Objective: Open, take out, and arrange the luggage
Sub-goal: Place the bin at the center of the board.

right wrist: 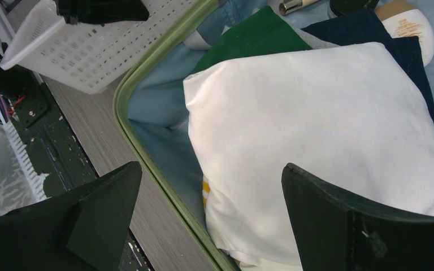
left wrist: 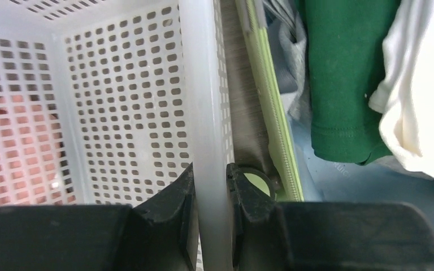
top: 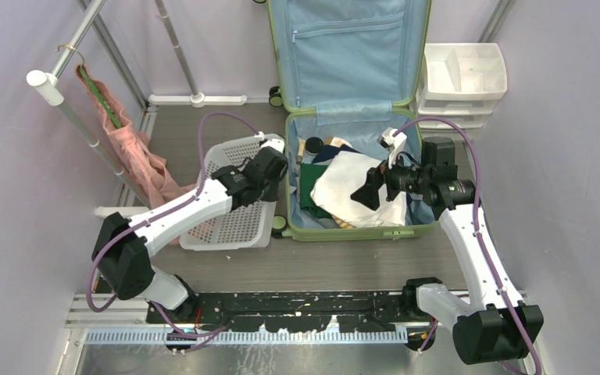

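Pale-green luggage [top: 351, 55] lies open at the far middle of the worktop [top: 344, 262] in the top view. Its lid stands upright at the back and its lower shell is full of clothes, with a drawer unit [top: 463, 74] to its right and a basket [top: 238, 223] just beside its left wall. The left end effector [top: 272, 168] sits at the basket's right rim, and the right end effector [top: 371, 190] hangs over a white cloth [top: 340, 183] in the shell. From the left wrist, the jaws are nearly closed and pinch the basket's thin side wall, one finger inside and one outside. The luggage rim runs close alongside, with a green garment [left wrist: 344, 73] past it. That wall looks slick and flexible, so a pull could slide it out of the pinch or bow it inwards. A push toward the luggage would likely jam the basket against the rim and shift the shell. From the right wrist, the jaws stand fully apart and hold nothing, poised above the near part of the white cloth, with the rim crossing between the fingers. A descent too far to that side could strike the rim. Closing on the folded cloth might take only its top layer, so it unfurls, or it might drag the green garment and navy garment [right wrist: 373, 34] along with it.
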Tool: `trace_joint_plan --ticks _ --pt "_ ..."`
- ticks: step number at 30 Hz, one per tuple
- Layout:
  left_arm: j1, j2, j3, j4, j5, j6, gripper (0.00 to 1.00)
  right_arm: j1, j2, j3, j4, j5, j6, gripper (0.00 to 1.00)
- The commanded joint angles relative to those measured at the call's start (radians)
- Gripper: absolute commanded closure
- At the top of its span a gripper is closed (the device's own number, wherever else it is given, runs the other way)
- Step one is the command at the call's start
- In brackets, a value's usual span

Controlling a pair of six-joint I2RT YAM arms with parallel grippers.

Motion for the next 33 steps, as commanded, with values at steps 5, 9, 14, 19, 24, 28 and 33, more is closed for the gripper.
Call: trace_joint_plan --ticks 5,9,14,19,24,28,33 --pt "0.232 -0.017 0.102 -0.147 -0.091 0.136 1.00 -0.005 -0.018 0.011 0.040 -0.024 0.002 0.00" --pt "0.274 0.059 0.194 -0.150 -0.149 0.140 1.00 -0.004 -0.018 0.010 0.040 -0.026 0.003 0.00" --pt "0.311 0.239 0.340 -0.185 -0.124 0.106 1.00 -0.004 -0.017 0.010 0.042 -0.025 0.002 0.00" --pt "0.327 0.397 0.477 -0.224 -0.106 0.060 0.96 -0.005 -0.017 0.010 0.042 -0.024 0.002 0.00" --pt "0.368 0.491 0.570 -0.233 -0.045 0.019 0.85 -0.004 -0.018 0.012 0.041 -0.024 0.000 0.00" --pt "0.393 0.514 0.614 -0.248 0.087 -0.004 0.64 -0.003 -0.018 0.013 0.039 -0.024 -0.001 0.00" --pt "0.396 0.409 0.581 -0.207 0.221 0.008 0.44 -0.005 -0.017 0.014 0.037 -0.030 -0.001 0.00"
